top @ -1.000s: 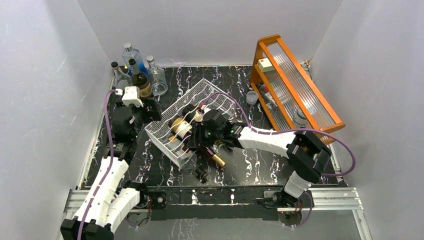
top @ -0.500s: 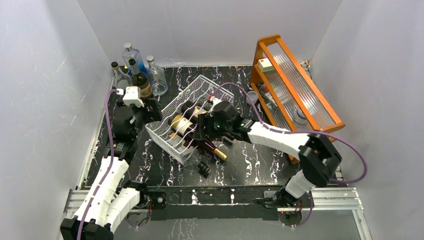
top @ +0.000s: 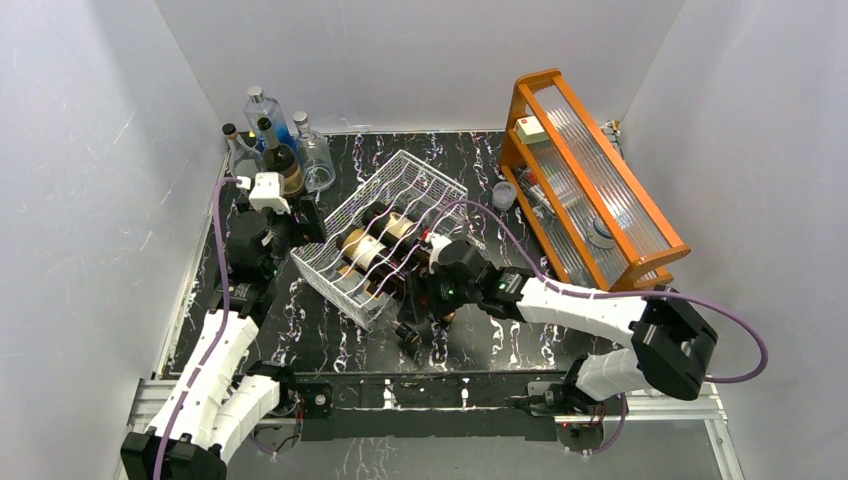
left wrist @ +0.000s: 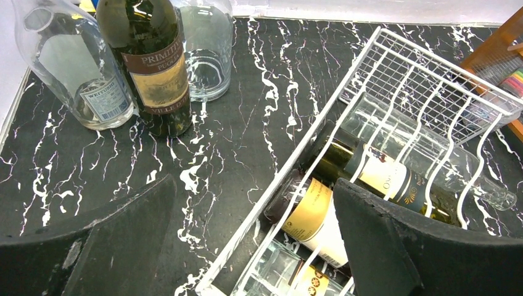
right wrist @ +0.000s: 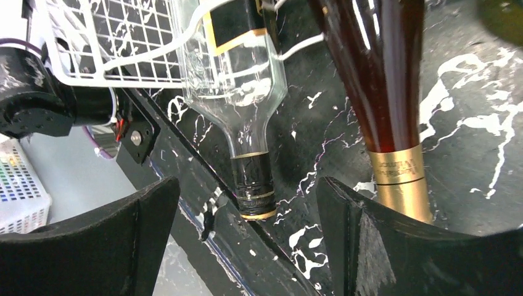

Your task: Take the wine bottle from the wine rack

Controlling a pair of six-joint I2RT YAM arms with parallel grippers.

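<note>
The biggest risk is taking the wrong neck. Two bottles poke out of the wine rack [top: 418, 180] side by side towards the right claw [right wrist: 247, 185]: a clear bottle [right wrist: 237, 80] with a dark cap, and a dark red wine bottle [right wrist: 385, 80] with a gold foil collar. The right claw is spread wide and has hold of nothing. In its own wrist view the clear bottle's neck sits in the middle of the gap, while the wine bottle's neck lies off towards the right finger [right wrist: 419, 246], its foil end close beside that finger's tip. Closing from here would likely catch the clear bottle, or pinch both necks and grip neither well.

A second risk is the rack itself. It looks light and the wine bottle runs under its wavy wires, so a pull along the table [top: 320, 330] could drag the whole rack, or lift it and roll the other bottles out. The left claw [left wrist: 254, 185] hovers at the rack's opposite corner, also fully open and holding nothing, so nothing braces the rack. The clear bottle's cap also rests near the table's front edge, where a nudge could push it off.

The wine bottle is not yet off the rack: its body lies in the wire cradle, its neck reaching onto the table, ahead of the right claw and to one side of its centre
</note>
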